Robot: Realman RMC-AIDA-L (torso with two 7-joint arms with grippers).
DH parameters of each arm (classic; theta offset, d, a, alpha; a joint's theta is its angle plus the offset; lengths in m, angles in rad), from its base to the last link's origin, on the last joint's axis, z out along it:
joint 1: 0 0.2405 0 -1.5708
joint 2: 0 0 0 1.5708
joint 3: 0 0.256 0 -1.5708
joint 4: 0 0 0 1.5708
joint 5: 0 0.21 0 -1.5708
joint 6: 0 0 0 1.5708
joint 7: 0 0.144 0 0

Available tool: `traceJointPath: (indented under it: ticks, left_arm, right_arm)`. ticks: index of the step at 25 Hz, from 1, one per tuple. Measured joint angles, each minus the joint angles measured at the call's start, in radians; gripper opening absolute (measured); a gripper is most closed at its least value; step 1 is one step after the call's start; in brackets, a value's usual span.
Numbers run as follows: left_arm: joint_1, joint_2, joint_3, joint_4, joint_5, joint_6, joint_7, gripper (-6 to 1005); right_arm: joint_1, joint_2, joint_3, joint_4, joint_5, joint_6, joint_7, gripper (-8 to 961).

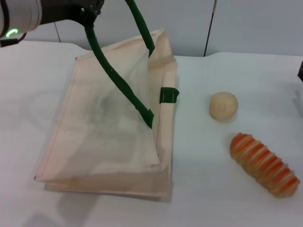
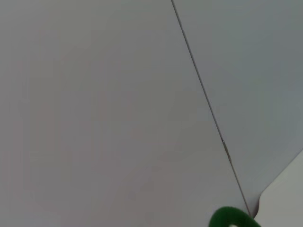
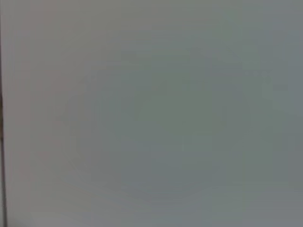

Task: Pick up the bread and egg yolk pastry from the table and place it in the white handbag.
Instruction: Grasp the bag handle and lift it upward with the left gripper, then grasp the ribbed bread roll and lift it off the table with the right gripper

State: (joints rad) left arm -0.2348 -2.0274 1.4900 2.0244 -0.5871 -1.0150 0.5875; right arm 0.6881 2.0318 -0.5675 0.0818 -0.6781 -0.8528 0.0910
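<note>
The white handbag lies on the table at centre left, its upper layer pulled up like a tent. My left gripper at the top left is shut on one dark green handle and holds it raised. A bit of that green handle shows in the left wrist view. The egg yolk pastry, a pale round ball, rests to the right of the bag. The bread, an orange and tan striped loaf, lies nearer the front right. Only a dark sliver of my right arm shows at the right edge.
The white table has bare surface between the bag and the two pastries and along the front. A green tab sticks out on the bag's right side. A grey wall with a seam stands behind.
</note>
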Motion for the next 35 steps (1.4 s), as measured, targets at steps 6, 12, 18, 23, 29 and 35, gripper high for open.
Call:
traceJointPath:
  ticks: [6,12,18,23,29,35]
  left_arm:
    - [-0.006,-0.001,-0.009,0.004,-0.025,-0.008,0.022,125]
    - [-0.012,-0.001,-0.071,0.005,-0.143,-0.045,0.087,125]
    - [-0.024,-0.001,-0.094,0.006,-0.16,-0.079,0.121,125]
    - [-0.046,-0.001,-0.138,0.008,-0.19,-0.134,0.164,125]
    - [-0.077,-0.001,-0.23,0.008,-0.264,-0.228,0.207,124]
    - [-0.1,0.001,-0.261,0.008,-0.265,-0.273,0.217,124]
  right_arm:
    - [-0.01,-0.004,0.0,-0.003,-0.022,0.003,0.029,749]
    - [-0.008,-0.003,0.0,-0.002,-0.051,0.025,0.03,748]
    - [-0.004,-0.004,0.0,-0.001,-0.092,0.026,0.071,747]
    - [-0.007,-0.005,0.0,-0.005,-0.097,0.026,0.081,746]
    - [-0.005,-0.005,0.0,0.0,-0.14,0.026,0.082,745]
    - [-0.003,-0.005,0.0,0.0,-0.188,0.029,0.119,744]
